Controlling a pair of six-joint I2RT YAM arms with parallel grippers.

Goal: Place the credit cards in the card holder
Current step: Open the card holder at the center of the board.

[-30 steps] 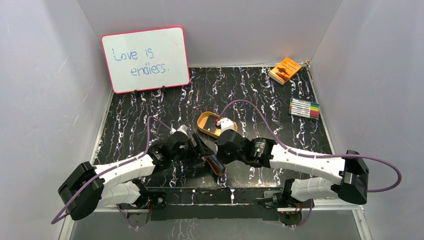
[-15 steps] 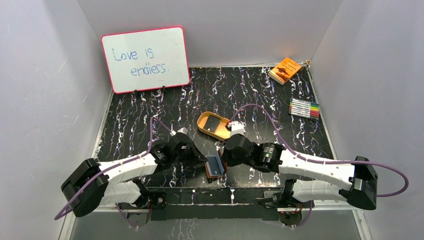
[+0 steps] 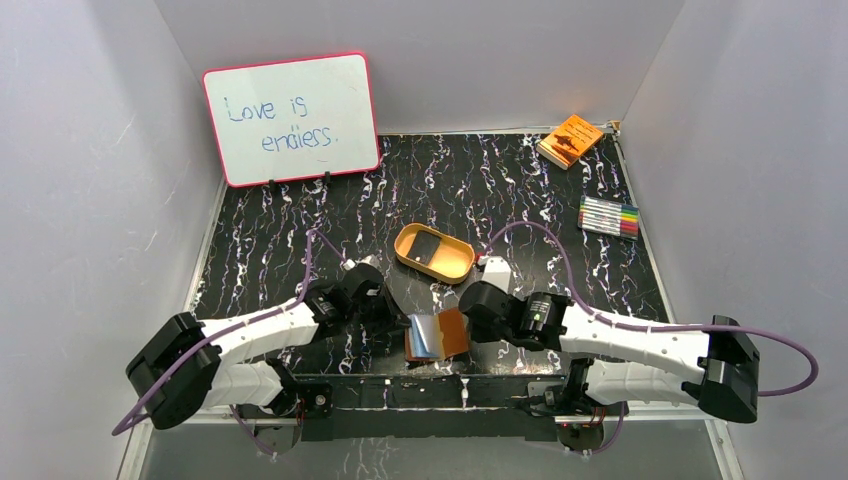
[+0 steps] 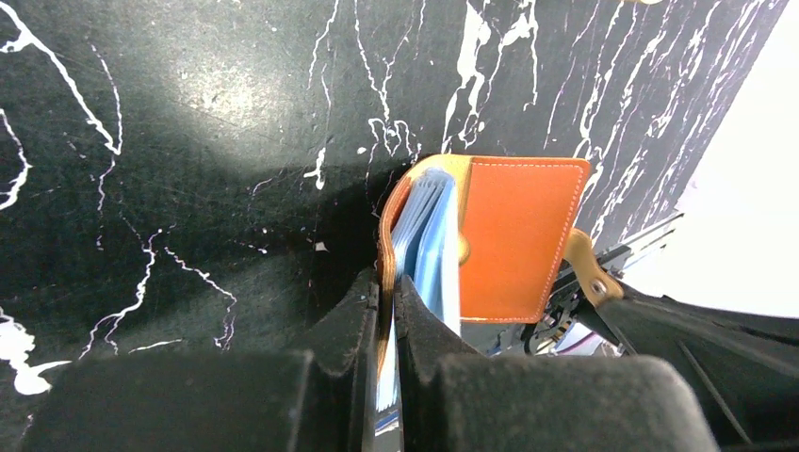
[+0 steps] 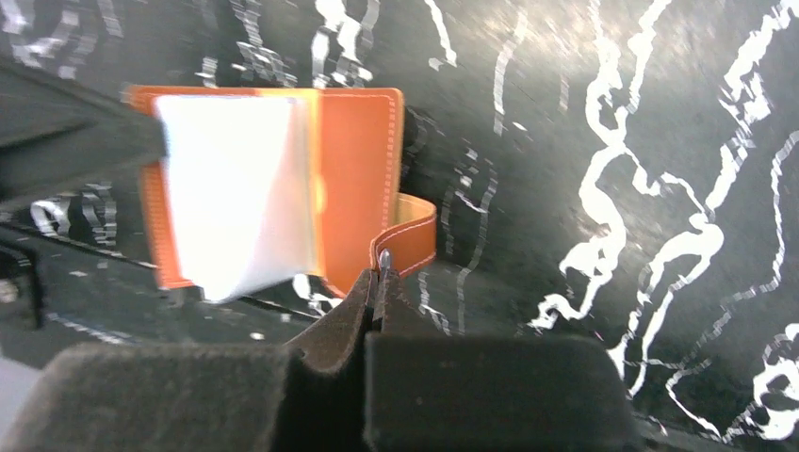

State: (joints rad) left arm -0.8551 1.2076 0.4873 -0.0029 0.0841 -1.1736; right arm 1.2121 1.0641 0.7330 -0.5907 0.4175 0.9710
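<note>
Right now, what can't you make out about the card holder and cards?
- card holder sleeves, filled or not: top external too small; left wrist edge-on, partly behind left gripper; right wrist washed-out, blurred.
- pale card: in no view.
- dark rectangle in tray: too small to call a card.

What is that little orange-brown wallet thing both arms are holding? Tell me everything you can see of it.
The card holder is a small orange-brown leather fold with pale stitching, held open near the front edge of the table. Pale blue leaves fan out inside. The left gripper pinches one cover; the right gripper pinches its strap tab, which carries a metal snap.
</note>
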